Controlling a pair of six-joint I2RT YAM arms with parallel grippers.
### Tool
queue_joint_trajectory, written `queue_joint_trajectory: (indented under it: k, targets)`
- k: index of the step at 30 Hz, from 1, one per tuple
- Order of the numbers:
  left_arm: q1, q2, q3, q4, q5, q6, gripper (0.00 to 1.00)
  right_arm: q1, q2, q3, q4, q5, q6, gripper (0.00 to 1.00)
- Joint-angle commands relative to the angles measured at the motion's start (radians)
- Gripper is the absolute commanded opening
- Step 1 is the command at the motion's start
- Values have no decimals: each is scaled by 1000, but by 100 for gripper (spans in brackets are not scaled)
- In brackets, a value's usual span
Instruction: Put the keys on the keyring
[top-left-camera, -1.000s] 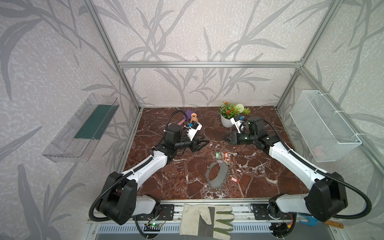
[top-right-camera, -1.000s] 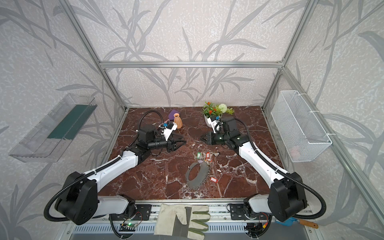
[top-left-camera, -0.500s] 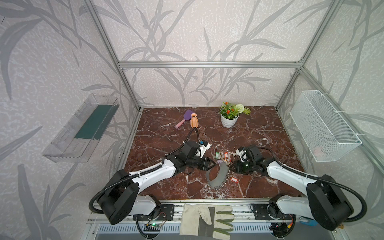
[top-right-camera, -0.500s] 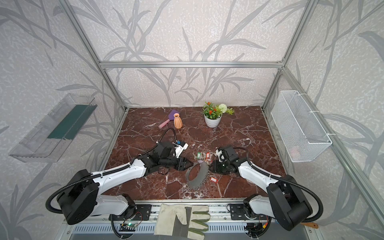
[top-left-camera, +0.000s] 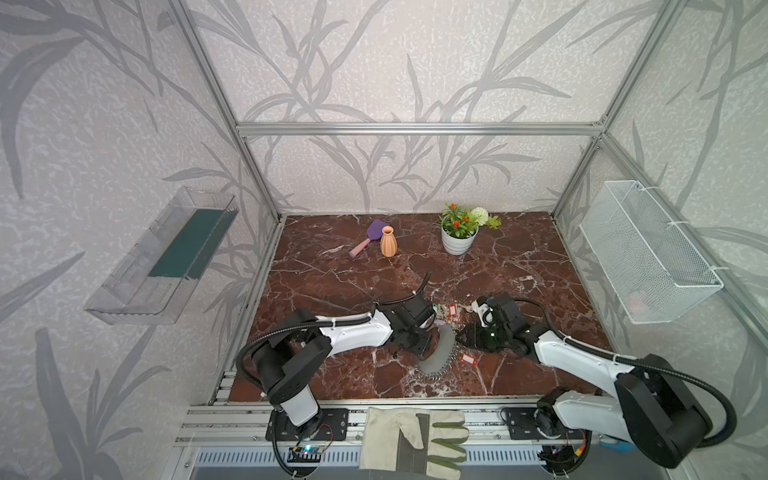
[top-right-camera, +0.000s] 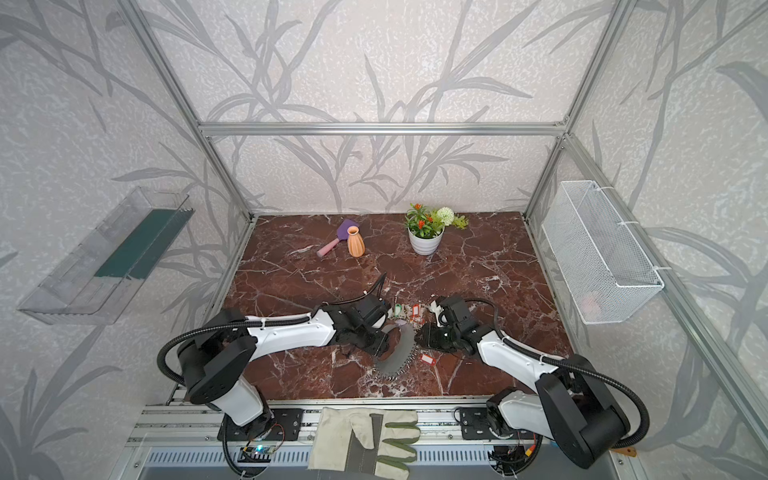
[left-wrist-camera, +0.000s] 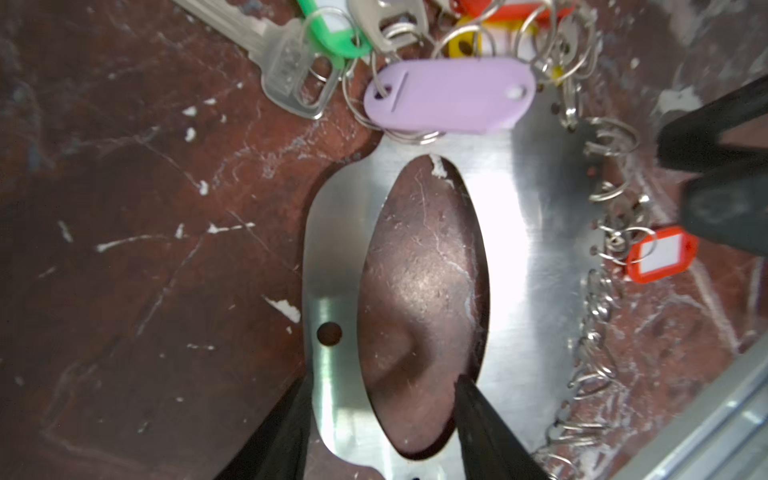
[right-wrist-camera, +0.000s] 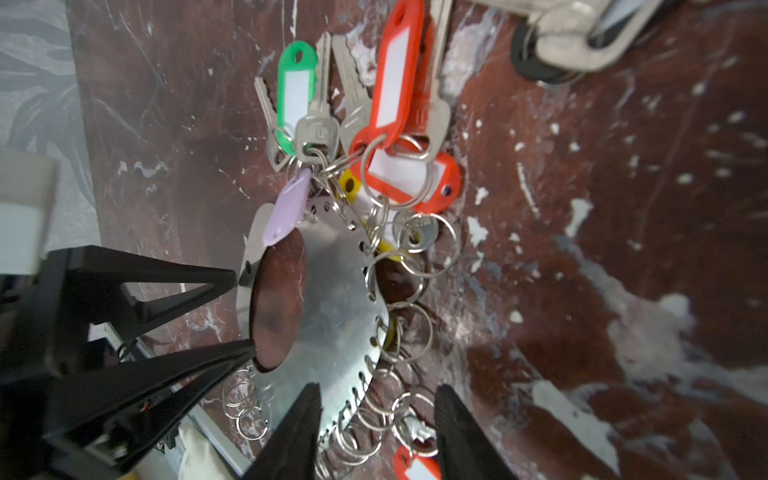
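Jaws on both arms stand parted, and neither is clenched on anything. The keyring (top-left-camera: 437, 358) is the reference. It is a grey oval plate whose long axis runs from its bare end to the end where the keys (right-wrist-camera: 374, 137) bunch up. Green, red, yellow and lilac tags and metal keys crowd that rim, and some seem to be hooked on already.

Down one long side of the keyring hangs the fringe of split rings (right-wrist-camera: 399, 332). Just beside that fringe one loose red tag (left-wrist-camera: 660, 253) lies on the marble tabletop (top-left-camera: 332, 291), touching or nearly touching the rings.

The left gripper (left-wrist-camera: 382, 386) straddles the keyring's narrow band on the long side away from the fringe, toward the bare end. One finger is outside the rim and the other is over the big hole. It brackets the metal without pinching it, and I cannot tell whether a finger brushes it.

The right gripper (right-wrist-camera: 376, 390) comes in from the fringe side with its fingers spread around the rings, grasping none.

My judgement is that the coming move turns on the red tag. It lies on the right gripper's side of the keyring, so that arm is nearer. The left would have to close on the band to steady the plate. I cannot tell whether the plate lies flat or is tipped.
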Motion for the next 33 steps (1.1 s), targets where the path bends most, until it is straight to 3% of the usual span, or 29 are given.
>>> queue_joint_trajectory:
  k: [1, 6, 10, 16, 24, 26, 33]
  targets:
    - [-14, 43, 51, -75, -125, 6, 57, 9, -73, -30, -82, 54, 12, 55]
    - [-15, 104, 77, -143, -274, -55, 57, 10, -88, -28, -96, 63, -4, 58]
    - [10, 125, 80, -169, -358, -97, 56, 48, -72, -3, -101, 57, -36, 50]
    - [100, 121, 48, -136, -341, -89, 56, 134, -31, -10, -92, 40, -12, 35]
    - [157, 93, 1, -113, -310, -74, 56, 159, 6, -23, -49, 48, -8, 35]
    - [157, 88, -6, -102, -293, -72, 56, 174, 29, -17, 0, 13, 3, 31]
    - [155, 90, -19, -88, -271, -72, 56, 279, 102, 42, 73, 5, 20, 28]
